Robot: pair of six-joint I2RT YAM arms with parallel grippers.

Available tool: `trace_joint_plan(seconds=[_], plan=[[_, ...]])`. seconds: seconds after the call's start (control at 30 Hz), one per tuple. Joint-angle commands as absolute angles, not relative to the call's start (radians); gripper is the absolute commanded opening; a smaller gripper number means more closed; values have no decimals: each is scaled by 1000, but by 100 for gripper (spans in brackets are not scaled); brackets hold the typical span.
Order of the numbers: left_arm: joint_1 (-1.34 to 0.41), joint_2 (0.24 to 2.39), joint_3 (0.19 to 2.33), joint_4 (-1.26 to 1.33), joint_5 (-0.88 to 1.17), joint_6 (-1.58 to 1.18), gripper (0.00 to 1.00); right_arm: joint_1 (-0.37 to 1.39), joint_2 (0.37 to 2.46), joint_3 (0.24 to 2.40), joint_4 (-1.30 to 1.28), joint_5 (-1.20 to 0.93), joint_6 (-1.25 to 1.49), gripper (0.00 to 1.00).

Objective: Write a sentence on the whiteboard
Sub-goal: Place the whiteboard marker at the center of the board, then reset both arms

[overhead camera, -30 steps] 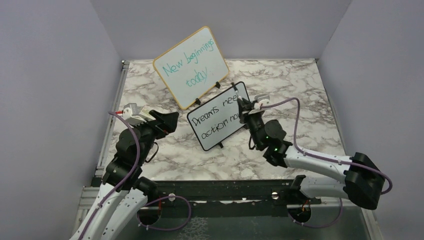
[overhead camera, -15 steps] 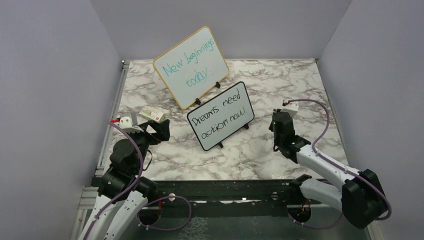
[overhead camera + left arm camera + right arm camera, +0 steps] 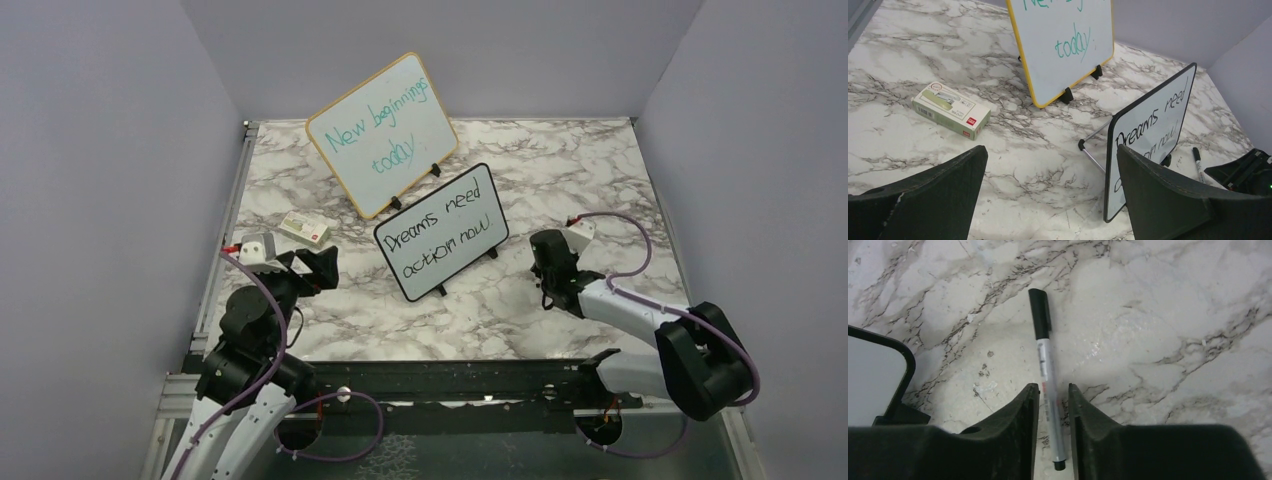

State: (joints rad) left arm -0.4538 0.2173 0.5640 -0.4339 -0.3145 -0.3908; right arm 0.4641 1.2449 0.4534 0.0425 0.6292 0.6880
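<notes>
Whiteboard (image 3: 441,232) stands propped at table centre, just in front of the wood-framed board (image 3: 382,133), between the two arms and touched by neither

Sentence (image 3: 436,236) is on it in two black lines and reads complete from the top view, so the writing looks done

Handling, my read:
- light, thin, stiff panel on small feet plus a wire prop at the back; it'll likely skid or tip on the smooth marble table (image 3: 600,170) under a sideways push
- glossy face and the ink probably smears, so keep pads off the lettering
- take it by the black frame, top edge or an upper corner, pinching across the thickness; steady it there if anything presses on the face

Marker (image 3: 1047,372) lies flat on the marble just right of the board, cap pointing away from the wrist. Slim, smooth, round barrel, so it'll likely roll; grab mid-barrel, square across

Right gripper (image 3: 1053,387): jaws only slightly apart, straddling the marker's tail end. The barrel sits skewed in the gap with daylight beside it, so it looks loose, not clamped

Left gripper (image 3: 1050,150): spread fully wide, empty, hanging over bare marble near a small box (image 3: 950,110)
</notes>
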Motion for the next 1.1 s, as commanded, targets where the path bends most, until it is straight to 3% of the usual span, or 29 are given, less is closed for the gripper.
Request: trace_joint_plan(seconds=[0.0,0.17,0.3,0.43,0.5,0.8,1.07], plan=[[-448,178,553,-433,-313,-374,99,459,1214,429,-36,647,781,35],[-448,141,556,-427,-332,-388,99,459,1071,433,-122,658,752,44],[-448,113,579,-429,-347,-370,99,459,891,475,-244,661,681,59],[-448,49,597,-423,-367,-361,99,459,686,557,-374,670,598,80],[-448,19,603,-419,-394,-362,99,459,586,602,-426,674,550,98],[-448,3,623,-425,-390,-317,99,459,287,753,-514,686,323,100],[-448,3,648,-454,-341,-312,99,459,135,651,-418,720,232,100]])
